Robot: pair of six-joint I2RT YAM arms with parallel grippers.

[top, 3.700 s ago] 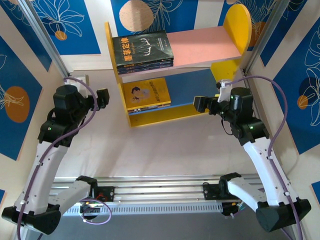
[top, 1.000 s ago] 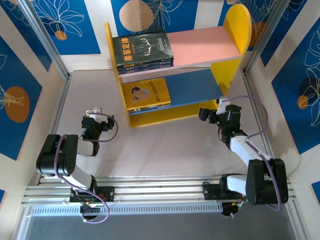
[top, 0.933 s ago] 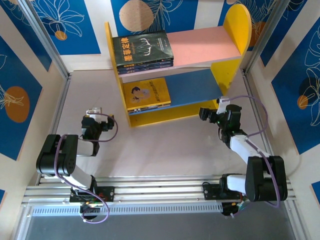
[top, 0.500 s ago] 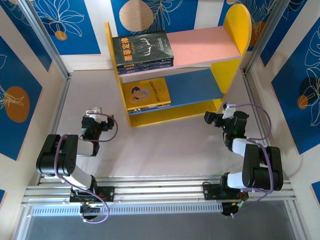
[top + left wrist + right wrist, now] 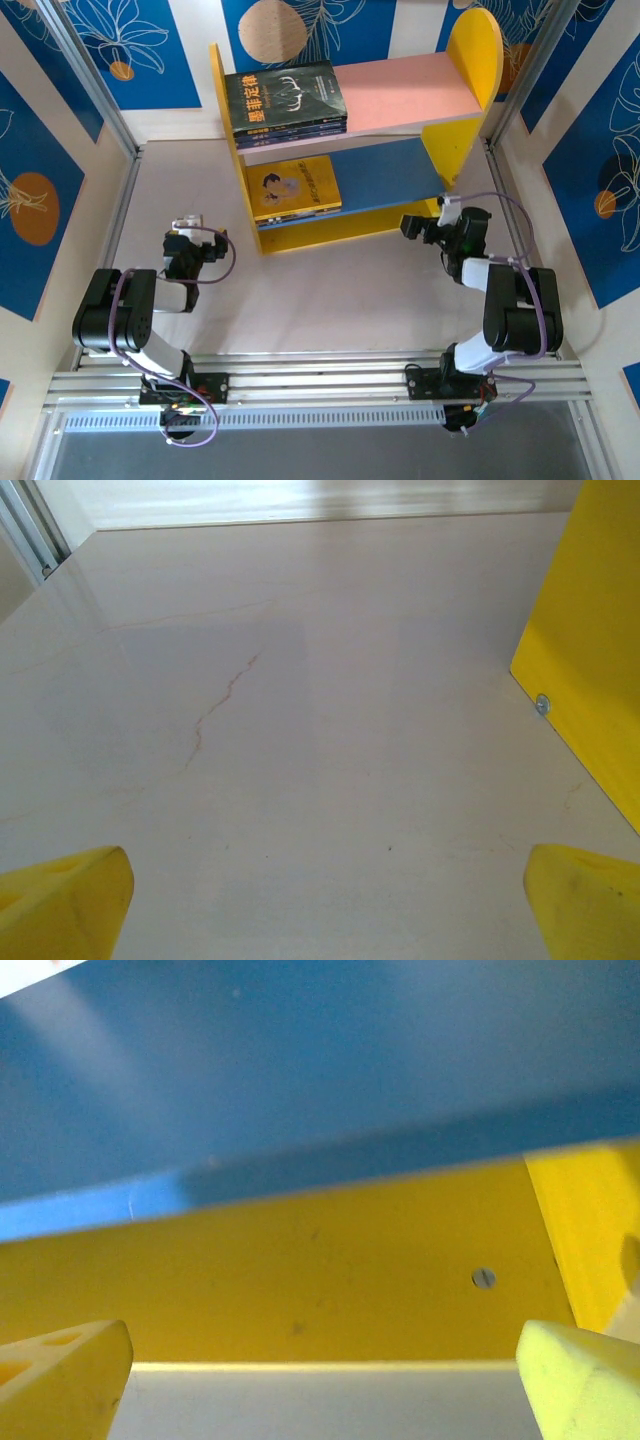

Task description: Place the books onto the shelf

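Top view: the shelf (image 5: pixel 400 85) stands at the far side of the table (image 5: pixel 330 290). A stack of books (image 5: pixel 290 98) lies on its pink board and the yellow book (image 5: pixel 298 187) on the blue board (image 5: pixel 390 170). The left gripper (image 5: pixel 212 246) is well apart from the shelf, and the right gripper (image 5: pixel 407 224) is near its front right corner.

Left wrist: the fingers (image 5: pixel 70 900) are spread and empty over bare table, with the shelf's yellow side at the right edge.

Right wrist: the fingers (image 5: pixel 575 1380) are spread and empty, with the blue board's edge close ahead.

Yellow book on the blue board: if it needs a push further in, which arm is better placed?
Probably right: the right gripper, open, sits at the shelf's front, its camera facing the blue board that holds the yellow book. The left gripper, open, faces bare table beside the shelf's yellow side.
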